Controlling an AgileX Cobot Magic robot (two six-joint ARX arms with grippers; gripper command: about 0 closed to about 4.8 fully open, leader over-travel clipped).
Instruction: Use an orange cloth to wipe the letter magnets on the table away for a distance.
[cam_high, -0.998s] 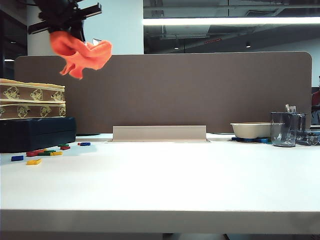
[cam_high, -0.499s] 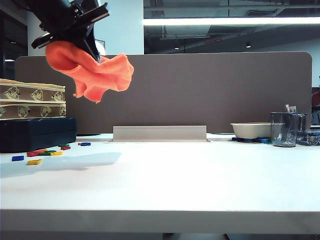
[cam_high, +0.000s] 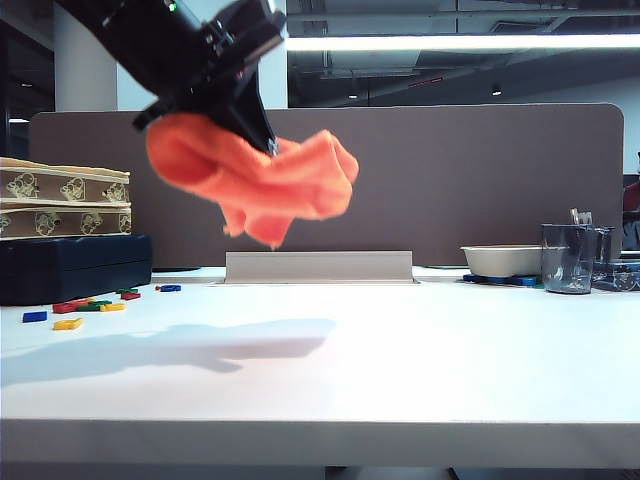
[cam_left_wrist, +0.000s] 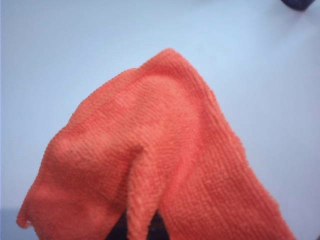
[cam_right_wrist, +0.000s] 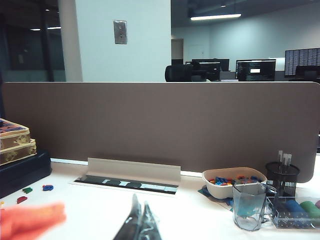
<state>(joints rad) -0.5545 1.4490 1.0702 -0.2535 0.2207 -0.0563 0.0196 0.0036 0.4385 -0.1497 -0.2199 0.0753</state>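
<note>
The table (cam_high: 400, 370) is bare at its front, and the letter magnets (cam_high: 85, 309) lie on it at the left, just before the dark blue case (cam_high: 70, 268). Above the table, to the right of the case, the left gripper (cam_high: 262, 135) is clamped on the orange cloth (cam_high: 260, 180), which hangs in the air without touching the table. The right gripper (cam_right_wrist: 141, 225) is high over the table with its fingers pressed together and empty, and beyond it the beige bowl (cam_right_wrist: 234, 181) stands before the brown partition (cam_high: 400, 180).

Partition: a brown divider panel (cam_high: 450, 180) is standing behind the desk.
Light: a ceiling strip (cam_high: 460, 42) is glowing overhead.
</note>
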